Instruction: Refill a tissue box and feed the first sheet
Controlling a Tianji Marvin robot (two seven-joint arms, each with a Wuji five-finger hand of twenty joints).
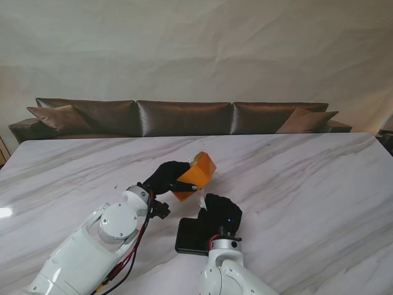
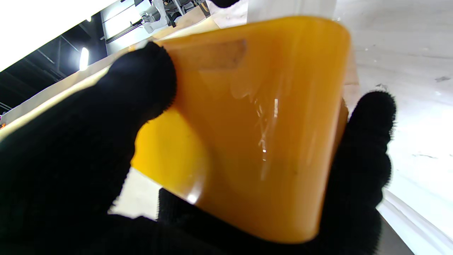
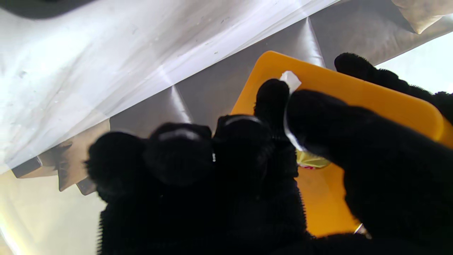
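**Orange tissue box held tilted off the counter while the first sheet is being pinched**

Here the orange tissue box (image 1: 198,175) is being held clear of the counter (image 1: 307,184), tipped on a corner, so that one face is turning toward the right hand. The left hand (image 1: 164,177) is gripping the box from its left side; in the left wrist view its thumb and fingers (image 2: 141,78) are clamping opposite walls of the box (image 2: 254,134), which probably keeps it steady while the other hand is working at it.

The right hand (image 1: 222,212) is sitting just nearer to me than the box. In the right wrist view two of its fingers (image 3: 272,95) are pinching a small white tip, most likely a tissue sheet (image 3: 290,78), against the orange face (image 3: 354,92); the other fingers are curled in. That looks like the feeding step: the refill seems to be inside already, though the opening itself is hidden behind the fingers, so I cannot tell how far the sheet is coming through.

A flat black object (image 1: 191,235) is lying on the counter nearer to me than the box, partly under the right hand; it may be the box's lid or base, but I cannot tell. A brown sofa (image 1: 184,117) is standing beyond the counter's far edge.
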